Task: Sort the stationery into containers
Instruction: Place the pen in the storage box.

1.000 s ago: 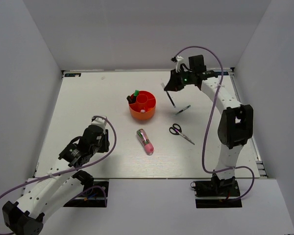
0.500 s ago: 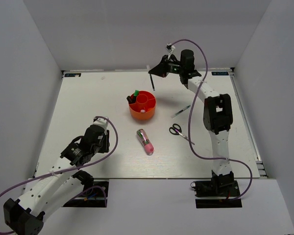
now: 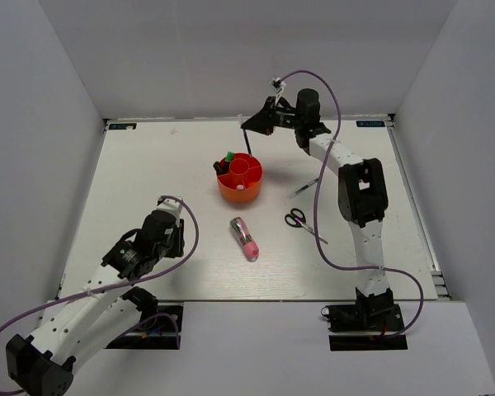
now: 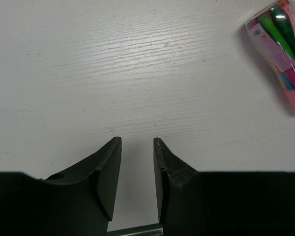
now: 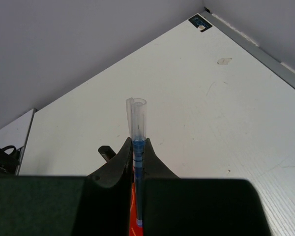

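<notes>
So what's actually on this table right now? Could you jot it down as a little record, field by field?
Right tool: shut on the thin clear pen, in the air by the organiser
Left tool: open, holding nothing, over the table
Orange organiser: upright, green marker already standing in it
Lying loose: scissors, pink-ended pack of markers, second thin pen
Left to sort: the three loose items, plus the held pen

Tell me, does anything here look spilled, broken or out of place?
Nothing looks spilled or broken. The scissors, a dark pen and the pink-ended pack of markers simply lie loose near the orange organiser.
</notes>
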`<state>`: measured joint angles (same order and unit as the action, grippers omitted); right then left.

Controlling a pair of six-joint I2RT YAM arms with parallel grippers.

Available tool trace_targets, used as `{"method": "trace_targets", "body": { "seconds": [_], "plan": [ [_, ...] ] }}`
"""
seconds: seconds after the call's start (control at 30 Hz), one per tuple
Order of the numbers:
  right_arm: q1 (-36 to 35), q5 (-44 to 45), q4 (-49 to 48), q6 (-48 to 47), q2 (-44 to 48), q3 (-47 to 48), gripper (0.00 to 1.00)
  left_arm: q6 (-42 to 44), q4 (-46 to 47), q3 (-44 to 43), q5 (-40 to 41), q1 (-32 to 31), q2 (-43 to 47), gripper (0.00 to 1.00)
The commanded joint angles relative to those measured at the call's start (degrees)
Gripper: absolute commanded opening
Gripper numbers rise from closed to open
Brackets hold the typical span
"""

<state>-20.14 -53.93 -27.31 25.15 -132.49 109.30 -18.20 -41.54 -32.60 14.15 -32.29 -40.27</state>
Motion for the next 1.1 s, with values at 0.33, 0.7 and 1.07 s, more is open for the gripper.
{"method": "trace_targets", "body": {
  "seconds": [0.33, 0.7, 1.07],
  "plan": [
    [-1.8, -2.5, -1.2, -7.2, -1.6, 0.8, 0.0, 0.4, 0.6, 0.0, 0.0, 0.4, 1.2, 0.43],
    [-1.5, -3.5, 0.8, -10.9, -1.7, -1.7, 0.27, 0.4, 0.5, 0.2, 0.1, 0.3, 1.2, 0.43],
    [-0.6, -3.8, 1.6, -10.8, 4.2, -6.1, 0.47, 0.2, 0.5, 0.1, 0.3, 0.3, 1.9, 0.43]
  ]
}}
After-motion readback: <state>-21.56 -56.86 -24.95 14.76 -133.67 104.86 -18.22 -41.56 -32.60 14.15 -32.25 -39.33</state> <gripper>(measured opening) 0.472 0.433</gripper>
